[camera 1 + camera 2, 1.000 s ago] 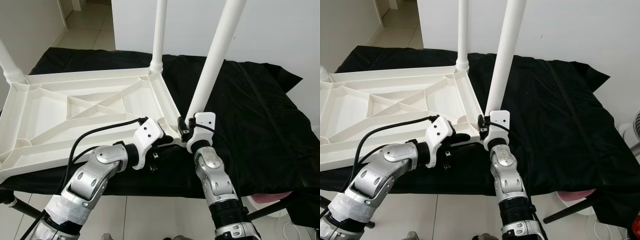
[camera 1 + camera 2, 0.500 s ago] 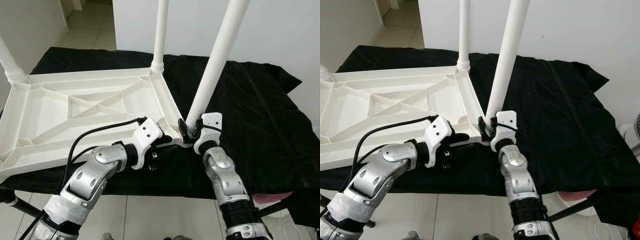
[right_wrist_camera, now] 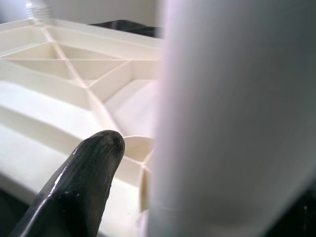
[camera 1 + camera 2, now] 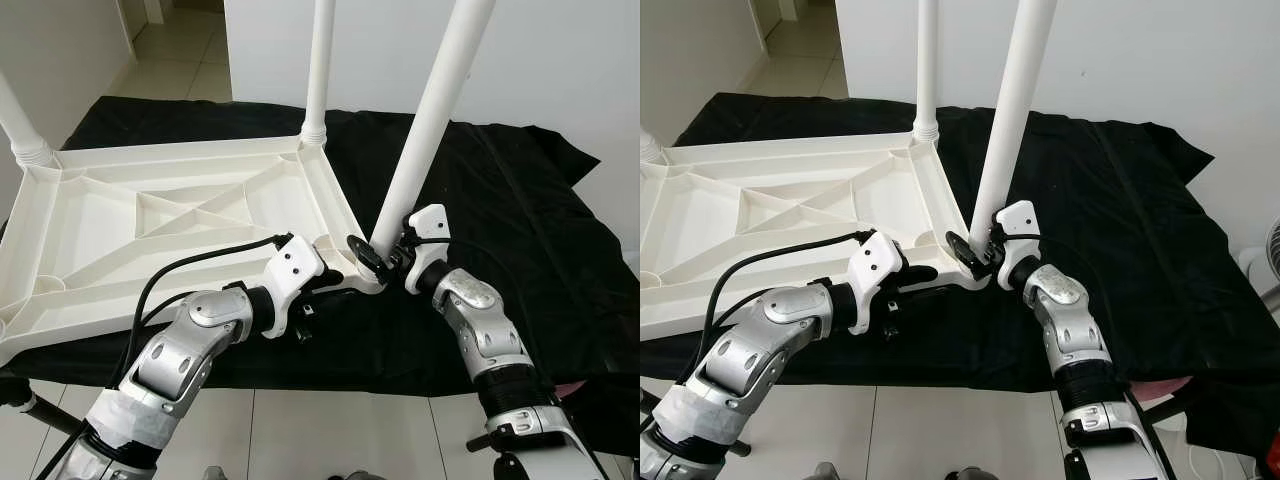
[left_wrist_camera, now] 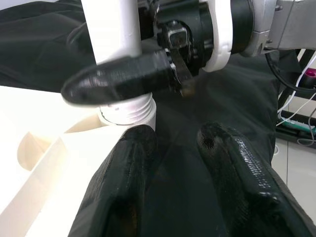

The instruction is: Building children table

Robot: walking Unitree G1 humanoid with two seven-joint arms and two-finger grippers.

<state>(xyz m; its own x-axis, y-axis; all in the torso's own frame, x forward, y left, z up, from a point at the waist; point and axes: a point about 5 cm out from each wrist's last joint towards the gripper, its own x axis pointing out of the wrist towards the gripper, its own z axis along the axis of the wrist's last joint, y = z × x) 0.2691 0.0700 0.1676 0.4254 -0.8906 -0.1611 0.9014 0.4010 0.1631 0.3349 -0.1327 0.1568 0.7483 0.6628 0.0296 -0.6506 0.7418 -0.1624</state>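
Left eye view: my right pincer (image 4: 378, 255) is open around the white leg (image 4: 425, 125) at its foot, long axis rising steeply from the upturned tabletop's (image 4: 150, 225) near corner socket. My left pincer (image 4: 335, 283), fingers apart, braces that corner.

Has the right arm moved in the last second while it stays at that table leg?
Yes. The right gripper stays at the table leg, but its forearm has swung out to the robot's right, away from the table top's corner.
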